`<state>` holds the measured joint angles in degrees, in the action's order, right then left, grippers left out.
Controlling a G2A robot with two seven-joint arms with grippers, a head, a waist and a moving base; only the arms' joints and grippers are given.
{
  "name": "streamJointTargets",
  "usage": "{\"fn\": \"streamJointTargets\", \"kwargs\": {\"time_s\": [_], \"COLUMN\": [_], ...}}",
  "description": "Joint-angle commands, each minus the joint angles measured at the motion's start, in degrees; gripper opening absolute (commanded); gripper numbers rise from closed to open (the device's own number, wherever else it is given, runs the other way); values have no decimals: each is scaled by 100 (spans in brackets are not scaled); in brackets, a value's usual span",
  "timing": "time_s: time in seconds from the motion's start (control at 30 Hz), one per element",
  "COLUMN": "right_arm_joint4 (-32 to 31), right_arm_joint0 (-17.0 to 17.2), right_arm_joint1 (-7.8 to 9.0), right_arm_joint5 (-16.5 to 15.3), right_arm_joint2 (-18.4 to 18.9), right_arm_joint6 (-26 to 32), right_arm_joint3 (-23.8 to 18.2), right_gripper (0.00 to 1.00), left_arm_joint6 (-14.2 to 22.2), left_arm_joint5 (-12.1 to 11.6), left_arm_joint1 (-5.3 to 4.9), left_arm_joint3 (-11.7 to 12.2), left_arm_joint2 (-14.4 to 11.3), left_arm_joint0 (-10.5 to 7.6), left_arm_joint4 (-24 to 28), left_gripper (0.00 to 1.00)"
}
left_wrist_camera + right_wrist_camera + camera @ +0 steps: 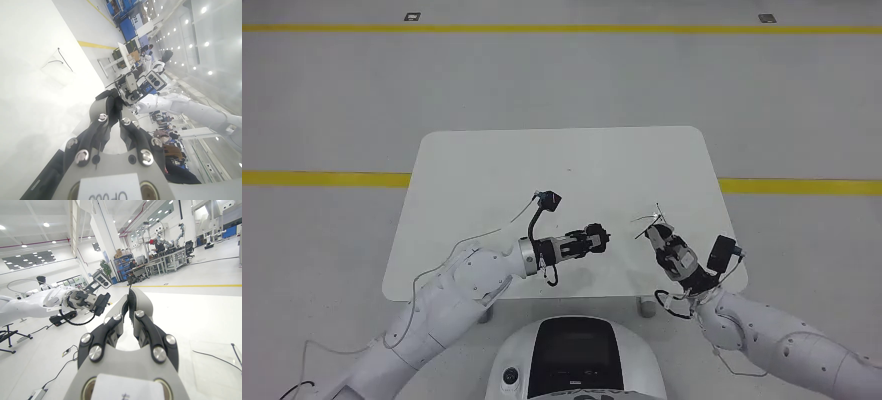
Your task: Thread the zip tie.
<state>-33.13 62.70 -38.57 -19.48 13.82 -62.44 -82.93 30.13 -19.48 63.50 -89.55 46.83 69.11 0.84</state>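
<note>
Counter's (542, 160) near edge, seemingly the lining-up step.
Right hand (129, 292) clamps zip tie (132, 281); left hand (113, 98) closed; tips need meeting.

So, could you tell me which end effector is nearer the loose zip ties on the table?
Right. The right end effector is close by the loose zip ties; the left end effector sits farther off.
</note>
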Motion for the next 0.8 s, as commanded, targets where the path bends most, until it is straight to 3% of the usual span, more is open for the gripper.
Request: {"fn": "streamJointTargets", "kwargs": {"time_s": [0.0, 0.17, 0.5, 0.77], "right_arm_joint4": [0, -240, -778, -1171], "right_arm_joint0": [0, 179, 454, 436], "right_arm_joint1": [0, -142, -655, -1033], "right_arm_joint5": [0, 517, 29, 0], "right_arm_joint2": [0, 250, 477, 621], "right_arm_joint6": [0, -412, -1448, -1528], "right_arm_joint3": [0, -24, 482, 770], "right_gripper": [0, 0, 0, 0], "left_arm_joint6": [0, 0, 0, 0], "left_arm_joint5": [0, 0, 0, 0], "left_arm_joint1": [0, 0, 0, 0], "left_arm_joint3": [0, 0, 0, 0], "left_arm_joint2": [0, 0, 0, 0], "left_arm_joint0": [0, 0, 0, 0], "left_arm_joint4": [0, 0, 0, 0], "left_gripper": [0, 0, 0, 0]}}
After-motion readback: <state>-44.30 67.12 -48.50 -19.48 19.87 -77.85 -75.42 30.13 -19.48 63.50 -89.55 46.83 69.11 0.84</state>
